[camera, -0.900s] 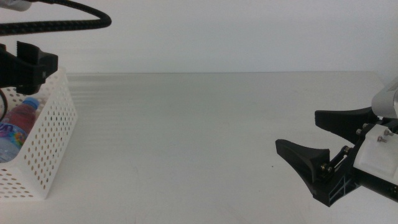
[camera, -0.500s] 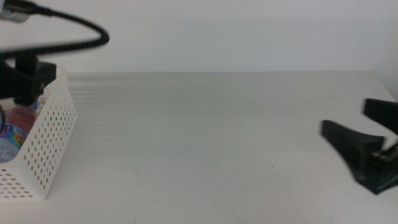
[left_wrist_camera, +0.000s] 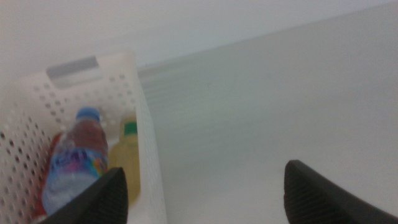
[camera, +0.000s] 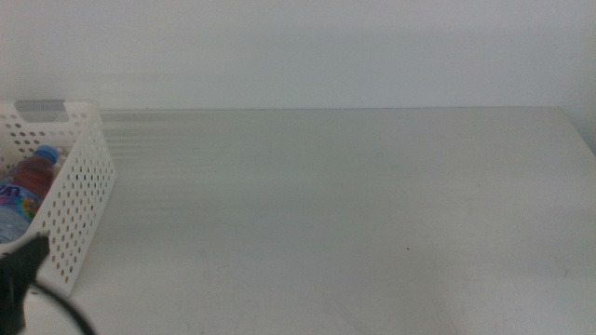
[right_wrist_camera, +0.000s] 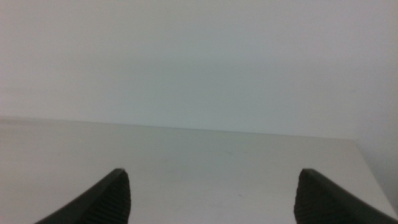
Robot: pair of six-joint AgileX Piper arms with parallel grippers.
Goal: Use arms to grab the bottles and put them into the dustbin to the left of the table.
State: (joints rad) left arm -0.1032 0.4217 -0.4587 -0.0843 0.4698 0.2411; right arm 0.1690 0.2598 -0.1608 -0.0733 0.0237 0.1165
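The white perforated plastic basket (camera: 70, 200) stands at the left end of the wide matte white-grey desk (camera: 354, 205). Inside it lie the clear water bottle with blue cap and coloured label (left_wrist_camera: 74, 162), the yellow-drink bottle with a green top (left_wrist_camera: 126, 158) against the basket's desk-side wall, and a red thing (left_wrist_camera: 53, 186) half hidden under the water bottle, too covered to name.

The left gripper (left_wrist_camera: 205, 196) hangs in front of the basket's near side, jaws spread wide and holding nothing: both jaws are short of the bottles in the basket. In the middle view only a dark blurred bit of that arm (camera: 23, 274) shows in front of the basket's near corner.

The right gripper (right_wrist_camera: 211, 193) is far from the basket, its jaws wide apart and empty over bare desk.

A second ago the left arm's dark parts and cable hung over the basket's far side; now that rim is uncovered. The right gripper, then at the desk's far right from the basket, has left the middle view.
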